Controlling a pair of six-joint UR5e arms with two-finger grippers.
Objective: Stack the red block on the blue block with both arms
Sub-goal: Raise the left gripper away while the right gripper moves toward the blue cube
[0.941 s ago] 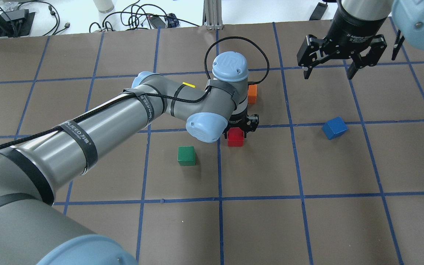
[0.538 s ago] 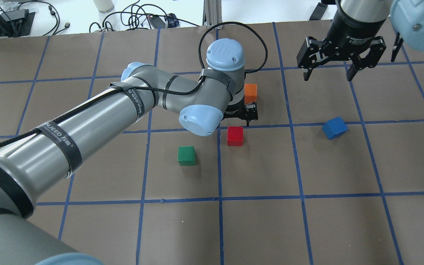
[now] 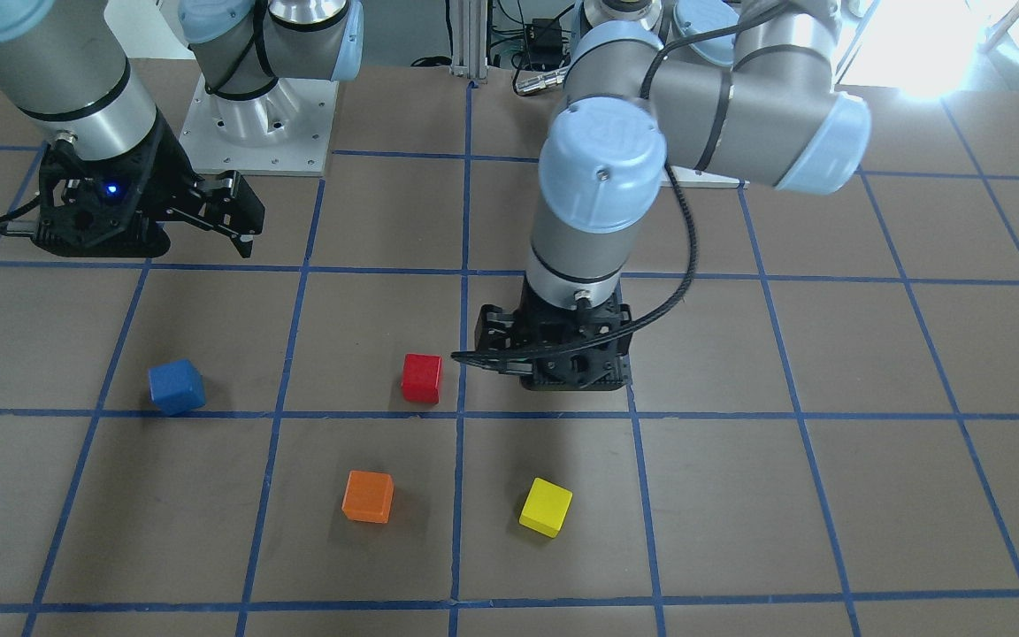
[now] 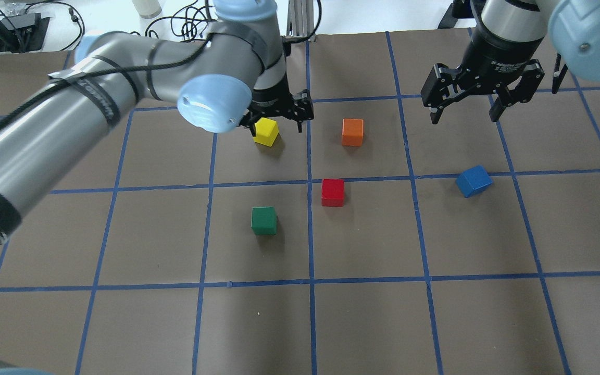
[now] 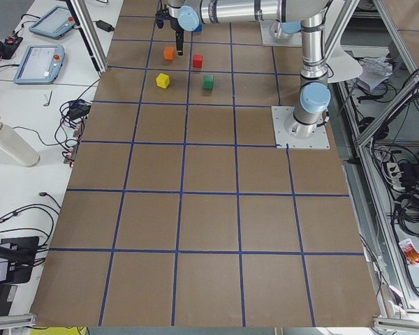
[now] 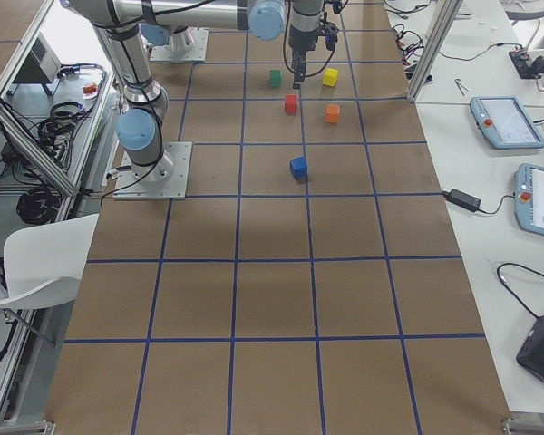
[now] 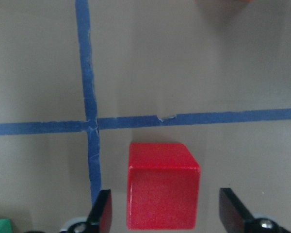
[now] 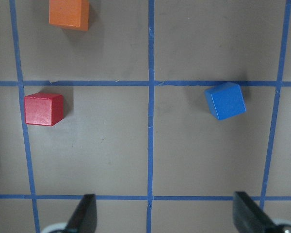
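Note:
The red block (image 4: pixel 333 192) lies flat on the brown mat beside a blue tape crossing. It also shows in the front view (image 3: pixel 422 378) and the right wrist view (image 8: pixel 43 109). The blue block (image 4: pixel 473 180) lies skewed to its right and also shows in the front view (image 3: pixel 177 387). My left gripper (image 4: pixel 277 120) is open and empty, raised above the mat, and appears over the yellow block in the overhead view. In the left wrist view the red block (image 7: pixel 162 191) sits low between the open fingers. My right gripper (image 4: pixel 461 117) is open and empty, hovering beyond the blue block (image 8: pixel 226 100).
An orange block (image 4: pixel 352 132), a yellow block (image 4: pixel 266 132) and a green block (image 4: pixel 264 220) lie around the red one. The front view shows the orange block (image 3: pixel 368 496) and the yellow block (image 3: pixel 546 506). Cables and a metal post lie past the mat's far edge.
My left gripper was down around the red block; it has lifted off and swung away toward the far left. The red block stays on the mat. My right gripper has barely moved.

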